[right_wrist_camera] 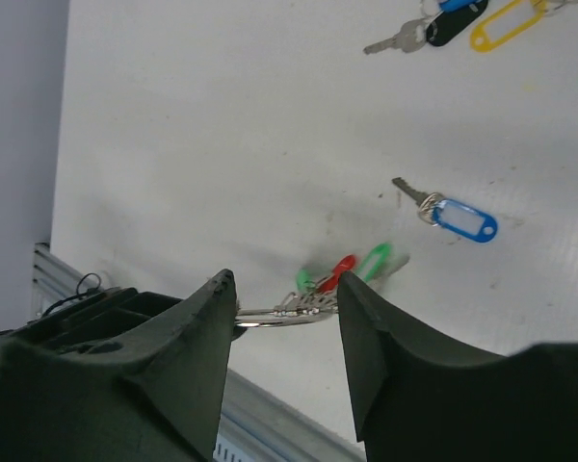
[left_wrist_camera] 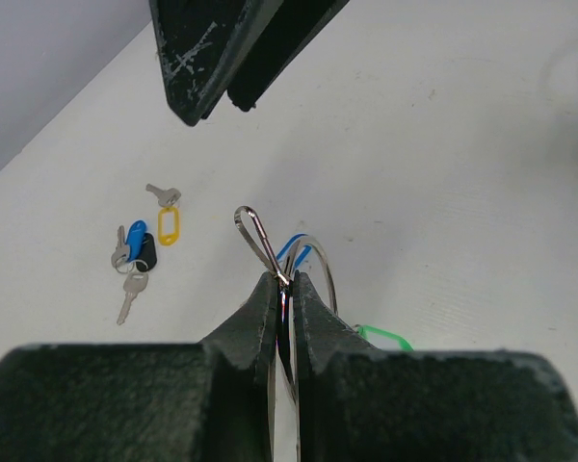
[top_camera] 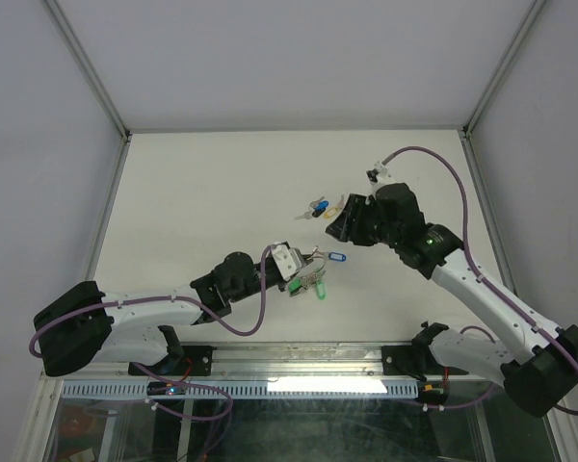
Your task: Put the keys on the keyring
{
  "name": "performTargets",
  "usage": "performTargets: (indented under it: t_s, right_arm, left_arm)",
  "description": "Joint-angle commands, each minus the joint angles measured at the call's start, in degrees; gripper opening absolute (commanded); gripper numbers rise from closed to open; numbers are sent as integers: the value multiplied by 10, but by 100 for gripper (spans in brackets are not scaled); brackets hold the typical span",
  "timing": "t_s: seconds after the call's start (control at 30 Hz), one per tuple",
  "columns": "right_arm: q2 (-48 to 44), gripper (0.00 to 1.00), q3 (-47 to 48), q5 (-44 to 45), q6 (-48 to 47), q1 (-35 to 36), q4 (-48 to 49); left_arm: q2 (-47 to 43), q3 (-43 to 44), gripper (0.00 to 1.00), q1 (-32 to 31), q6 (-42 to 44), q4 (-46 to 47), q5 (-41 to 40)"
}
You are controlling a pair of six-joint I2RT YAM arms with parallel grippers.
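My left gripper (top_camera: 299, 269) (left_wrist_camera: 284, 282) is shut on the thin silver keyring (left_wrist_camera: 315, 258), held a little above the table. Green and red-headed keys (right_wrist_camera: 345, 273) hang from the ring (right_wrist_camera: 279, 313). My right gripper (top_camera: 336, 228) (right_wrist_camera: 284, 291) is open and empty, hovering above and just beyond the ring. Its fingers (left_wrist_camera: 222, 48) show at the top of the left wrist view. The loose keys (top_camera: 318, 206) lie in a small bunch on the table: a blue head (left_wrist_camera: 135, 236), a yellow tag (left_wrist_camera: 167, 226) and plain silver keys (left_wrist_camera: 128, 298).
A single key with a blue tag (top_camera: 335, 258) (right_wrist_camera: 462, 219) lies on the table just right of the ring. The table's metal front rail (top_camera: 299, 358) runs some way in front of the left gripper. Frame posts stand at the far corners.
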Motion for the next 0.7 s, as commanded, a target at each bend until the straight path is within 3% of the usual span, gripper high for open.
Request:
performTargets:
  t_s: [0.0, 0.4, 0.67]
  right_arm:
    - [22, 49, 52, 9, 93, 46, 6]
    - [75, 42, 93, 56, 113, 86, -61]
    - [99, 42, 84, 29, 119, 99, -52]
  left_arm:
    - [0, 16, 0, -2, 7, 25, -5]
    - [3, 19, 0, -5, 9, 20, -6]
    - [2, 19, 0, -5, 9, 20, -6]
